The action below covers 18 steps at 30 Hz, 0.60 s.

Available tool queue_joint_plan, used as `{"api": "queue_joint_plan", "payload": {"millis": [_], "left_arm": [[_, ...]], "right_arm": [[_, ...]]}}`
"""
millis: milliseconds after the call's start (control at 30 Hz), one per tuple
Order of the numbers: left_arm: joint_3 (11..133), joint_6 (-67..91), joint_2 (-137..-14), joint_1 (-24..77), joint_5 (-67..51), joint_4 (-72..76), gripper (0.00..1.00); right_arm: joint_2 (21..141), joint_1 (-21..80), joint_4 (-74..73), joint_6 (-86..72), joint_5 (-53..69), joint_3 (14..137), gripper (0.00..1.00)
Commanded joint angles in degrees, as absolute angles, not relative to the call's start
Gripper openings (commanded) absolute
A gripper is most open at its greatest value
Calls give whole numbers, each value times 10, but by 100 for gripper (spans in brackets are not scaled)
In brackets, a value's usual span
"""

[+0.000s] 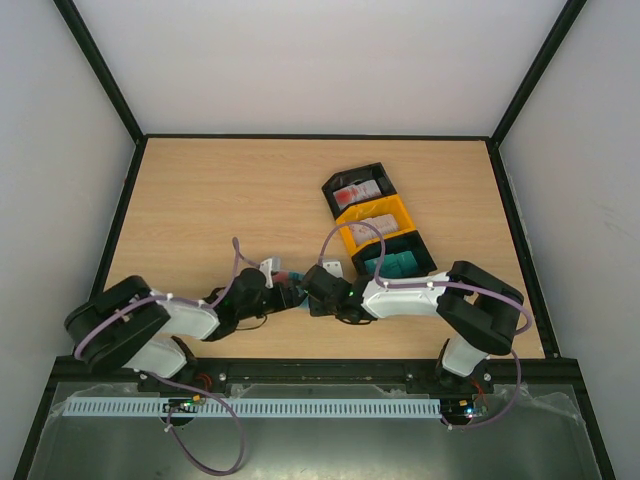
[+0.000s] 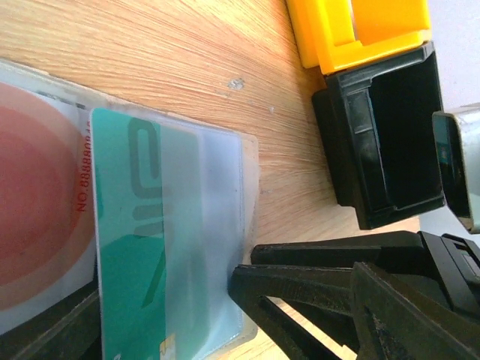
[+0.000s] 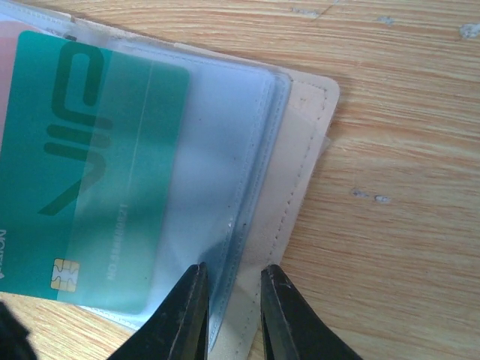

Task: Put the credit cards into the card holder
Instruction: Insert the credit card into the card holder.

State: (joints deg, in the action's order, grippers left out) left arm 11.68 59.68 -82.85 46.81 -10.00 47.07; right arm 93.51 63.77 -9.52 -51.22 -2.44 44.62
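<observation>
**A:** Left gripper point(image 2: 221, 322), how does it stand?
**B:** Spread wide, one finger on either side of the teal card point(image 3: 90, 172), gripping nothing.
**A:** And the right gripper point(image 3: 232, 277)?
**B:** Nearly pressed together. It pinches the edge of the card holder point(image 3: 300, 172), with the clear pocket and beige flap between its fingers.
**A:** Where's the card?
**B:** Partway into that clear pocket, with the chip outside it. The holder lies open on the wooden table point(image 1: 200, 200), where both grippers meet. A white card with red print point(image 2: 37, 225) lies beside the teal one.
**A:** Bins?
**B:** An orange bin point(image 2: 352, 37) and a black bin point(image 2: 382, 142) stand near, apart from the holder.
</observation>
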Motion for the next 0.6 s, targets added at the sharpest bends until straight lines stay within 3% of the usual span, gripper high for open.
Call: {"api": "queue_joint_plan", "payload": {"millis": [0, 267, 567], "left_arm": [[134, 573, -769, 469, -59, 250, 82], [191, 550, -702, 459, -20, 92, 87], [218, 514, -752, 447, -38, 96, 62]], "right_arm": [[950, 639, -102, -516, -26, 429, 18], [949, 639, -92, -509, -17, 435, 18], [950, 639, -78, -506, -9, 435, 18]]}}
